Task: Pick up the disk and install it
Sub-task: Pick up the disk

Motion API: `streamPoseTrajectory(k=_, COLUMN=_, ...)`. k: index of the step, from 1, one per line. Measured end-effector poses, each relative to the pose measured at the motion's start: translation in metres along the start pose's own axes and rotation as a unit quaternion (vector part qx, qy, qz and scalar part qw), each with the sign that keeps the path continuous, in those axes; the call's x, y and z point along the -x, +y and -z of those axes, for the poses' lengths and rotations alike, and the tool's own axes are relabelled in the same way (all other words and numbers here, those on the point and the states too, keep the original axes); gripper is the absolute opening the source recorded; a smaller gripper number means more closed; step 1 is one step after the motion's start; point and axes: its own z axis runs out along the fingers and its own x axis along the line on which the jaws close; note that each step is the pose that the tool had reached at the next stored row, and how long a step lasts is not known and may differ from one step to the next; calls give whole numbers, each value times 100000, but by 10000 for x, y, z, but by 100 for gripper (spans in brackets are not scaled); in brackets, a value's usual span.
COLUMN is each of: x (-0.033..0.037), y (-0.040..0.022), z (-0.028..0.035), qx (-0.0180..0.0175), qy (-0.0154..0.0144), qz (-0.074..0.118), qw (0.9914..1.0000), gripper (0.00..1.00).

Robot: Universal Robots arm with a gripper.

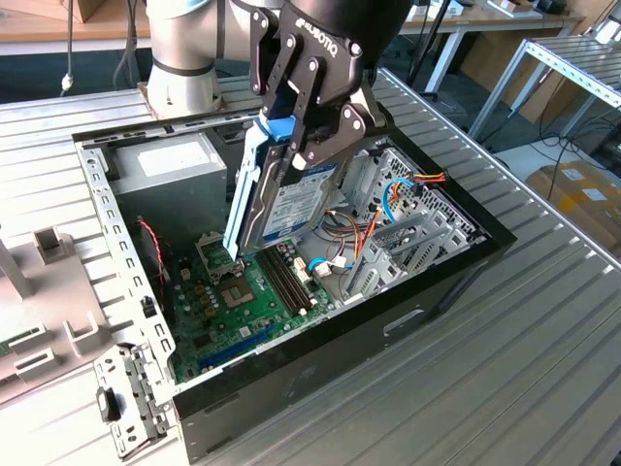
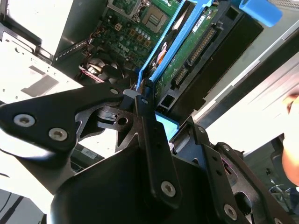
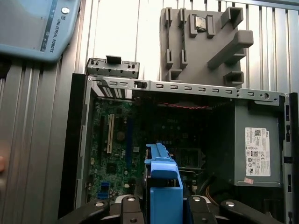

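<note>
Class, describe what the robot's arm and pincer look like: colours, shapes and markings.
The arm is a round silver-grey tube with a pale blue-grey joint cap. The pincer is matt black: a rounded body with white lettering and two fingers built from flat linked bars, joined by silver screws.

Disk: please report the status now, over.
Gripper shut on disk. Disk tilted, lower end inside case, above motherboard, not in bay. Cables next to bay.
</note>
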Motion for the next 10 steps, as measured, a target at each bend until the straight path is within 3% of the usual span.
streamPoseTrajectory(k=10, x=-56, y=-16, z=5, qx=1, qy=-1, qz=3, qw=100000, gripper=37)
